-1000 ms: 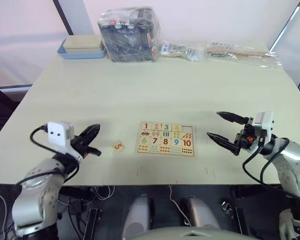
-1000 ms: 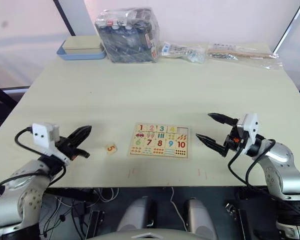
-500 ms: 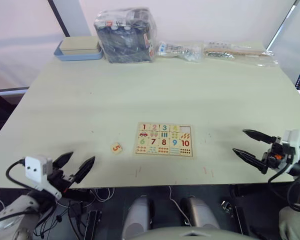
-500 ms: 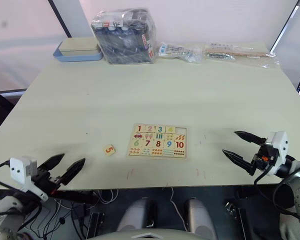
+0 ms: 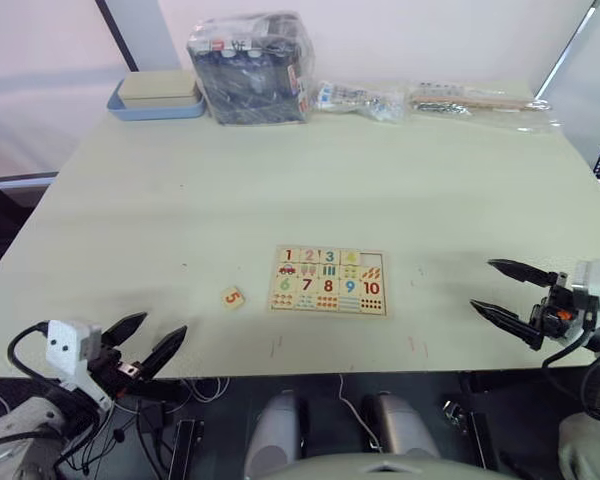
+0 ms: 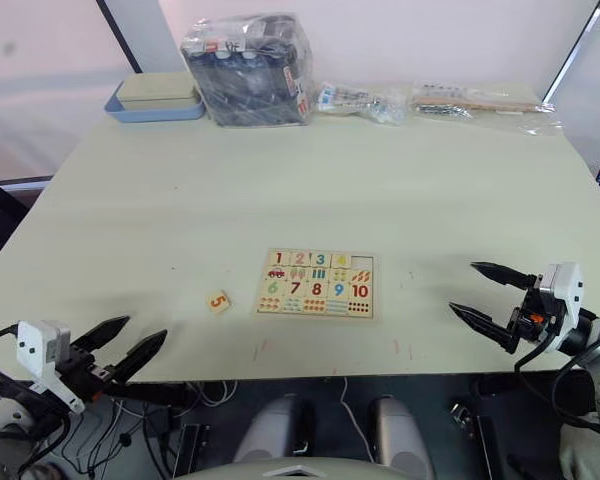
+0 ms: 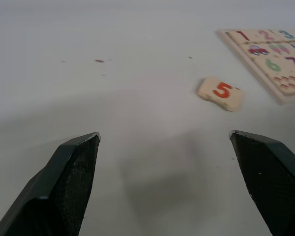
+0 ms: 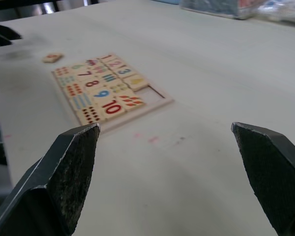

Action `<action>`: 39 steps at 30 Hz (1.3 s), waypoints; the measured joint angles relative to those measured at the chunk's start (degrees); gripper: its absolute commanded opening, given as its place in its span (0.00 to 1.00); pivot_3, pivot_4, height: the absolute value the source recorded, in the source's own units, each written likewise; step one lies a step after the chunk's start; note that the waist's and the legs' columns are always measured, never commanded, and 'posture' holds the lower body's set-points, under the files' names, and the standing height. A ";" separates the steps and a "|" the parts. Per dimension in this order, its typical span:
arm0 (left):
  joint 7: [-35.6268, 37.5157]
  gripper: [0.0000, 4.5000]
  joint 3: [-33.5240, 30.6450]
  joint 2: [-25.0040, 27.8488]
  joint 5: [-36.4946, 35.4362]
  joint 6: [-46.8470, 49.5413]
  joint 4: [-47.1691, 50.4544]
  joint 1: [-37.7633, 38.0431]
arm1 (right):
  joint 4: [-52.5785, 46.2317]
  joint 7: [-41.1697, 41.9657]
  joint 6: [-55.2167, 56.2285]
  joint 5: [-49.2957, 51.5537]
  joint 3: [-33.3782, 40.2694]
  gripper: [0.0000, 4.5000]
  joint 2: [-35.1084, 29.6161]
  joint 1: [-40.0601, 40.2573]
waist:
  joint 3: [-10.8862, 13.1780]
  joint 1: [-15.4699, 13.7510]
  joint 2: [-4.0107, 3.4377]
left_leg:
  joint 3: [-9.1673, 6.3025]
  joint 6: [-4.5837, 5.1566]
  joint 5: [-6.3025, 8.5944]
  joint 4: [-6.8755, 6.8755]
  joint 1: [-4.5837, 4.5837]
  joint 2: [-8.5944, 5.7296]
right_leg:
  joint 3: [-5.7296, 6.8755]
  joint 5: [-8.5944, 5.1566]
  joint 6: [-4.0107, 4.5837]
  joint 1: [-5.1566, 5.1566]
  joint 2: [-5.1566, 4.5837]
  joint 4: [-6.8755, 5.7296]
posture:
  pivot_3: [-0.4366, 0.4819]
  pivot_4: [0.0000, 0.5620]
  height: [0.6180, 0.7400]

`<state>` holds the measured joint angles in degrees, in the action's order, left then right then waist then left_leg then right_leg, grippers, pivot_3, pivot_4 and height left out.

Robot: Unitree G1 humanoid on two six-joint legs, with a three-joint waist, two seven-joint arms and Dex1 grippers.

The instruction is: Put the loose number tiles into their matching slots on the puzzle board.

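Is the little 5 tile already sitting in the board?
No, the 5 tile lies loose on the table, apart from the puzzle board.

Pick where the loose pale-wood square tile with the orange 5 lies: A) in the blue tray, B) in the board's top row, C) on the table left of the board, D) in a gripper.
C: the loose pale-wood square tile with the orange 5 lies flat on the table, apart from the pale-wood puzzle board, on its left.

left gripper [image 5: 145, 342] pulled back toward the table's near edge, right gripper [image 5: 512, 293] withdrawn rightward
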<state>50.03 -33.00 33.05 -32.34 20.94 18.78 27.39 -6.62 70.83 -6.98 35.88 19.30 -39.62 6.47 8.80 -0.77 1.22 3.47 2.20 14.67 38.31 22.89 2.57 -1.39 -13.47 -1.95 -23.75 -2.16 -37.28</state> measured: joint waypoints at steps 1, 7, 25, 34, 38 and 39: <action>0.75 1.00 0.08 1.04 -0.02 0.02 -0.39 -0.84 | -1.04 0.35 -0.52 0.52 -0.37 1.00 -0.21 -0.26 | 0.00 0.00 0.00 | 0.00 0.00 0.00 0.00 0.00 0.06 | 0.06 0.00 0.00 0.00 -0.01 0.00 | 0.48 0.27 1.00; 7.67 1.00 3.63 8.53 0.03 0.02 -4.08 -6.27 | -6.48 2.55 -3.64 3.22 -2.03 1.00 -2.08 -1.05 | 0.00 0.04 -0.01 | 0.13 -0.01 0.01 -0.05 0.01 0.12 | 0.31 0.12 0.20 -0.04 -0.16 0.10 | 0.48 0.27 1.00; 17.18 1.00 17.44 16.44 5.06 -0.65 -13.25 -21.14 | -15.43 3.59 -4.95 4.87 -3.57 1.00 -3.12 0.01 | 0.01 0.00 0.01 | 0.31 0.09 0.07 -0.23 0.05 0.13 | 0.56 0.15 0.19 -0.03 -0.19 0.34 | 0.48 0.27 1.00; 9.00 1.00 21.76 13.80 9.80 0.51 -11.53 -22.85 | -15.26 2.92 -3.62 3.54 -3.88 1.00 -2.40 -0.02 | 0.01 -0.06 0.04 | 0.32 0.09 0.07 -0.23 0.02 0.13 | 0.55 0.15 0.18 0.02 -0.16 0.33 | 0.48 0.27 1.00; 6.04 0.88 22.77 12.61 11.96 0.14 -9.90 -22.66 | -15.21 3.03 -3.37 3.40 -3.88 1.00 -2.40 0.02 | -0.01 -0.10 0.00 | 0.32 0.09 0.07 -0.21 -0.02 0.12 | 0.54 0.16 0.17 0.06 -0.18 0.33 | 0.48 0.27 1.00; 5.56 0.80 22.83 12.51 12.21 -0.01 -9.88 -22.64 | -15.21 3.04 -3.32 3.39 -3.88 1.00 -2.41 0.02 | -0.01 -0.10 -0.01 | 0.32 0.09 0.07 -0.21 -0.03 0.12 | 0.55 0.16 0.17 0.07 -0.18 0.32 | 0.48 0.27 1.00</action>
<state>55.60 -10.17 45.56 -20.13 20.93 8.90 4.74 -21.83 73.87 -10.30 39.27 15.42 -42.03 6.49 8.79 -0.87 1.21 3.79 2.29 14.74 38.10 22.86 2.69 -0.84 -13.30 -1.78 -23.67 -2.34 -36.96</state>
